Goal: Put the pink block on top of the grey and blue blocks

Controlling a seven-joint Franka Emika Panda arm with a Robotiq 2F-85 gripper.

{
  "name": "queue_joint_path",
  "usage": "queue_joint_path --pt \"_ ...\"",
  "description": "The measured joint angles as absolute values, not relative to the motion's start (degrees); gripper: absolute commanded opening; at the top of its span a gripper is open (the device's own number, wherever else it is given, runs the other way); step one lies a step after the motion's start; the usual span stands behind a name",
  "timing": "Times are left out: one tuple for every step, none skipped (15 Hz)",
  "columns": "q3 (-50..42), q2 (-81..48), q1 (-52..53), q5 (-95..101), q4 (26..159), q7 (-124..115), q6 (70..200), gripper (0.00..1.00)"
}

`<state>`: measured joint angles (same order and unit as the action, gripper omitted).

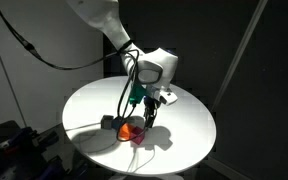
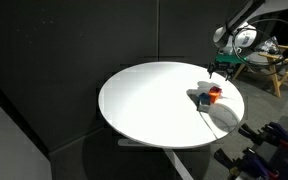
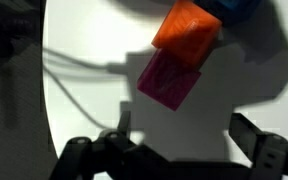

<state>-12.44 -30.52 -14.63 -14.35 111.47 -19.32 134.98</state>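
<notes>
Pink block (image 3: 169, 80): one, flat on the table (image 1: 184, 125), directly ahead of the gripper (image 3: 179, 125), in line with the gap between the fingers and apart from both.

Orange block (image 3: 186, 32): one, just beyond the pink one. It meets the pink block's far edge, but contact or overlap cannot be told.

Blue block (image 3: 239, 8): one, farther out again, beyond the orange block on the right-finger side and cut off by the frame edge.

Grey block: one, beside the blue block in an exterior view.

Gripper: jaws spread wide and empty.

Arm: in an exterior view it reaches in from above the table, the wrist bent so the gripper (image 1: 149, 108) points down, well above the table top. In both exterior views the gripper (image 2: 221, 70) stands clear of the blocks.
</notes>
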Motion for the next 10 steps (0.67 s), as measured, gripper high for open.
queue_joint_path --pt "-12.4 -30.7 -14.6 -14.5 111.5 -19.8 135.2 1.0" --pt "-12.4 -30.9 -14.6 -14.7 111.5 -20.2 135.5 1.0" --pt "-12.4 -31.1 -14.6 -14.9 111.5 -20.6 135.7 1.0" --pt "-12.4 -31.3 -14.6 -15.0 111.5 -21.1 135.8 1.0" --pt "-12.4 -31.5 -14.6 -15.2 111.5 -21.4 135.8 1.0" --pt "-12.4 -31.6 -14.6 -15.2 111.5 -21.6 135.8 1.0" --pt "-12.4 -31.6 -14.6 -15.2 111.5 -21.7 135.8 1.0" --pt "-12.4 -31.6 -14.6 -15.2 111.5 -21.7 135.8 1.0" --pt "-12.4 -31.7 -14.6 -15.2 111.5 -21.7 135.8 1.0" --pt "-12.4 -31.7 -14.6 -15.2 111.5 -21.7 135.8 1.0"
